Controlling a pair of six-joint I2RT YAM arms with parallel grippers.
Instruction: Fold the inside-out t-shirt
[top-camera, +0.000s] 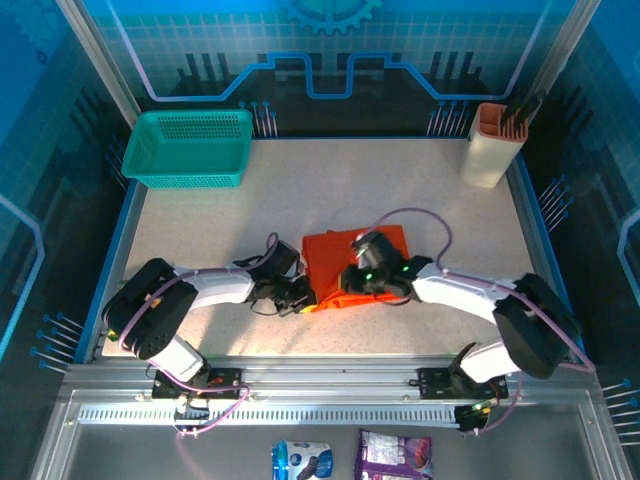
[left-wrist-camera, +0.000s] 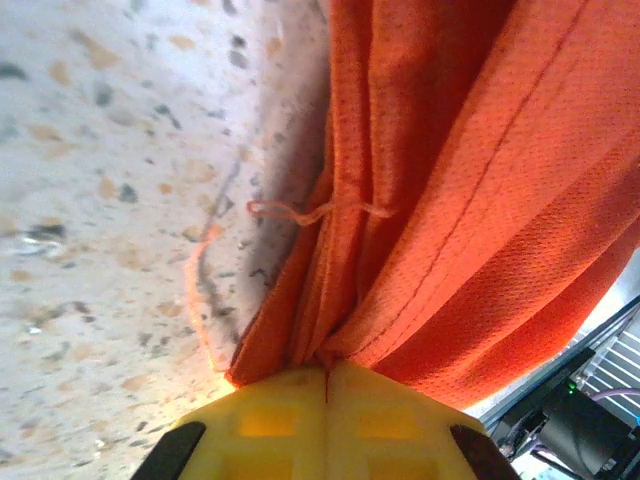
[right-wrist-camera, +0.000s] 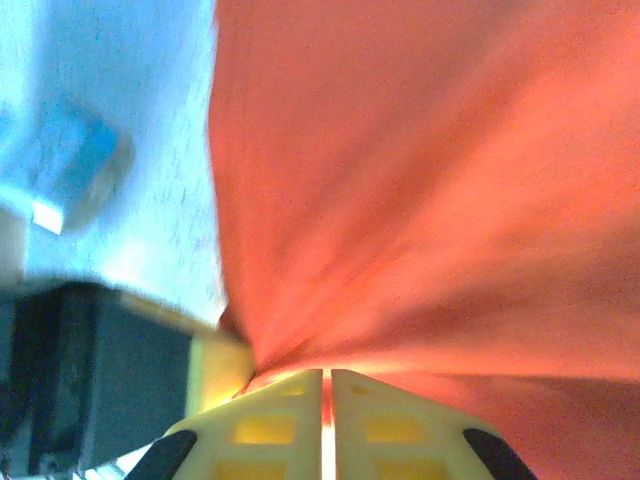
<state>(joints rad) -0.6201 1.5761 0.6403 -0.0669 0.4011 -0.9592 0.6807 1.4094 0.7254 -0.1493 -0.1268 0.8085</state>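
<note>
From above, the inside-out t-shirt lies bunched into a compact orange patch mid-frame on the tabletop, well apart from the teal basket at upper left. The left fingers sit at its lower left corner and the right fingers over its lower edge. Both arms are about equally near, and the bulk of the cloth lies up-frame of them. The left wrist view shows the left fingers clenched on a gathered hem, with pleats running up and right from the tips. In the blurred right wrist view, the right fingers stand almost together with cloth fanning beyond their tips; I judge them to be empty. The coming fold likely carries this lower edge up-frame.
</note>
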